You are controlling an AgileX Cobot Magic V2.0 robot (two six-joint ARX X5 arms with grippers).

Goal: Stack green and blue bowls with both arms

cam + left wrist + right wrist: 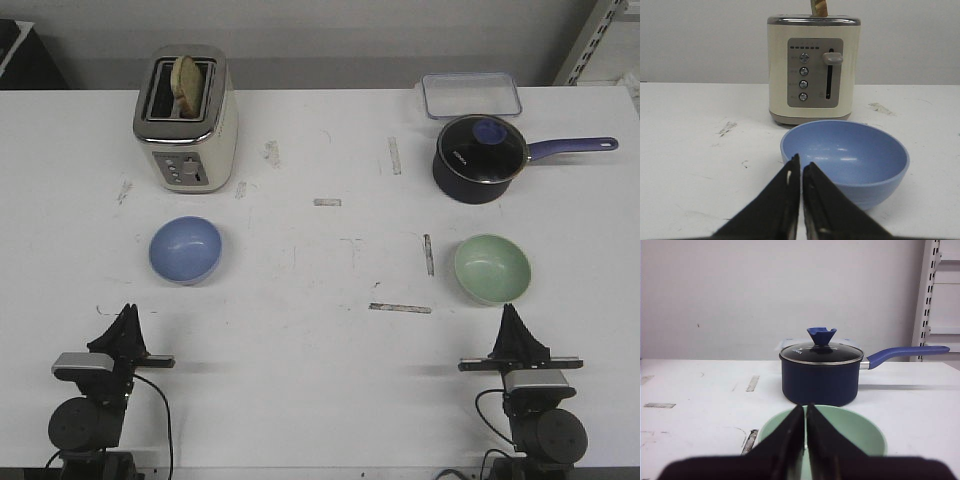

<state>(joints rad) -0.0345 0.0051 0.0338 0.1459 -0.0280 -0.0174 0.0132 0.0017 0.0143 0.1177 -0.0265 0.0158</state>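
Note:
The blue bowl (185, 249) sits upright on the white table at the left, in front of the toaster. It also shows in the left wrist view (847, 159). The green bowl (492, 268) sits upright at the right, in front of the saucepan, and shows in the right wrist view (840, 435). My left gripper (126, 313) is shut and empty, just short of the blue bowl; it shows in its wrist view (801, 165). My right gripper (511, 312) is shut and empty, just short of the green bowl; it shows in its wrist view (805, 410).
A cream toaster (186, 118) with toast in a slot stands at the back left. A dark blue lidded saucepan (480, 157) with its handle pointing right stands at the back right, a clear lidded container (470, 95) behind it. Tape marks dot the table.

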